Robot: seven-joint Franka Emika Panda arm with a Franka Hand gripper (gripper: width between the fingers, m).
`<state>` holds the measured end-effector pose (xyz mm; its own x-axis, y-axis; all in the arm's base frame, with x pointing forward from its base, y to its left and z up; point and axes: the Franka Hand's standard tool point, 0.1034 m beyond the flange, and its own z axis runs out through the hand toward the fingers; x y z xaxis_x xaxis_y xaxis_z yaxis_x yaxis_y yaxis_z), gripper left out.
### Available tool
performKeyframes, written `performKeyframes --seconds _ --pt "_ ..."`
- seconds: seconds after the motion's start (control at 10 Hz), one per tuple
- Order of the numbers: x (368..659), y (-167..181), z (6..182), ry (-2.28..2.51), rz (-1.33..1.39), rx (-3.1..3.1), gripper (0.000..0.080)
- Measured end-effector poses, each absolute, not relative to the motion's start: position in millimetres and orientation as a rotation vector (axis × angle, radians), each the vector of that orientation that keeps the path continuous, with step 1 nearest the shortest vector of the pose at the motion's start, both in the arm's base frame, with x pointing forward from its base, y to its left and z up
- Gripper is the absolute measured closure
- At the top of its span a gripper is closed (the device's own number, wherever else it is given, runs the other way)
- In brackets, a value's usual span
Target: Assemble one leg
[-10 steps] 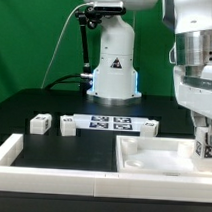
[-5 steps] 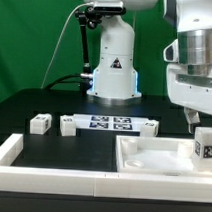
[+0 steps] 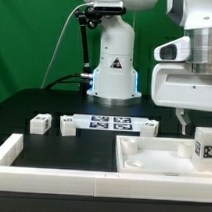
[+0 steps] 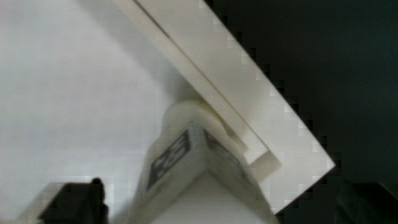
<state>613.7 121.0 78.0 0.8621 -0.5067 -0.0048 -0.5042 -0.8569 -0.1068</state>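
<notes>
One leg [image 3: 204, 144], a small white block with a black-and-white tag, stands upright at the near right corner of the large white tray-like piece [image 3: 157, 156], on the exterior view's right. My gripper [image 3: 193, 120] hangs just above it, open and holding nothing, and one dark finger [image 3: 183, 119] shows. In the wrist view the leg [image 4: 183, 150] sits against the tray piece's raised rim [image 4: 214, 70], below my gripper [image 4: 214, 214], with a dark fingertip [image 4: 75, 203] off to one side.
Two more legs [image 3: 38, 122] [image 3: 68, 122] lie on the black table on the exterior view's left, beside the marker board [image 3: 111, 122]. A small white part [image 3: 148, 126] lies past the board. A white rail [image 3: 12, 152] runs along the front left. The arm's base [image 3: 114, 69] stands behind.
My gripper has let go of the leg. The leg stays standing on the tray piece's corner.
</notes>
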Motion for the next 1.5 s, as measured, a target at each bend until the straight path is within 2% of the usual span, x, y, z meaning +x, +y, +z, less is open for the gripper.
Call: performKeyframes --seconds 0.5,0.8,0.9,1.0,1.1,1.2,1.5 --pt "615.5 116.7 75.6 0.06 -0.095 -3.088 0.0151" --pt "615.8 113.5 75.1 -0.031 -0.102 -3.095 0.018" --pt "615.8 113.5 75.1 -0.022 -0.102 -3.095 0.036" --pt "615.8 113.6 75.1 0.008 -0.101 -3.094 0.036" --pt "615.9 112.5 75.0 0.013 -0.1 -3.093 0.0511" --pt "616.1 110.8 75.0 0.056 -0.098 -3.089 0.0509" --pt "615.2 111.1 74.3 0.58 -0.072 -3.0 0.0509"
